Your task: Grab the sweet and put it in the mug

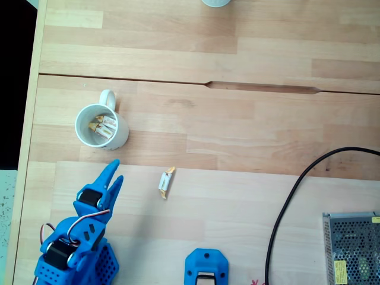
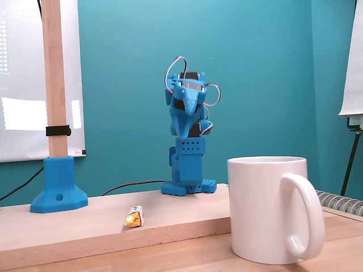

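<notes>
A small sweet [image 1: 165,182] in a white wrapper with yellow-orange ends lies on the wooden table, to the right of the arm in a fixed view from above. From the low fixed view the sweet [image 2: 134,217] rests near the board's front edge. The white mug [image 1: 101,126] stands upright with its handle to the rear, and wrapped sweets lie inside it. It looms large at the front right as the mug [image 2: 272,209]. My blue gripper [image 1: 114,171] hovers just below the mug, partly open and holding nothing. The arm is folded up, with the gripper [image 2: 184,129] pointing forward.
A blue post base [image 1: 206,268] sits at the bottom centre, holding a wooden post [image 2: 55,85]. A black cable [image 1: 285,202] curves across the right side to a metal mesh box [image 1: 351,249]. A pale round object [image 1: 215,2] peeks in at the top edge.
</notes>
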### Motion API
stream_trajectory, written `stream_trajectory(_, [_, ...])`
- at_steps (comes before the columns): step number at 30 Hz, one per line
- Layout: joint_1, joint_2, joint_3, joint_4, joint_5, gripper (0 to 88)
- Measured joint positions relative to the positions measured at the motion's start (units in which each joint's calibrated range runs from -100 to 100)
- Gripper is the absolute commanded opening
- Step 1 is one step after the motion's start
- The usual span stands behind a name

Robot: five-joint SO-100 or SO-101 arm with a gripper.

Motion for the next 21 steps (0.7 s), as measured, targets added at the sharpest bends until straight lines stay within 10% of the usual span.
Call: stream_trajectory(21, [15.1, 41.0, -20.4, 0.0, 0.0, 23.1])
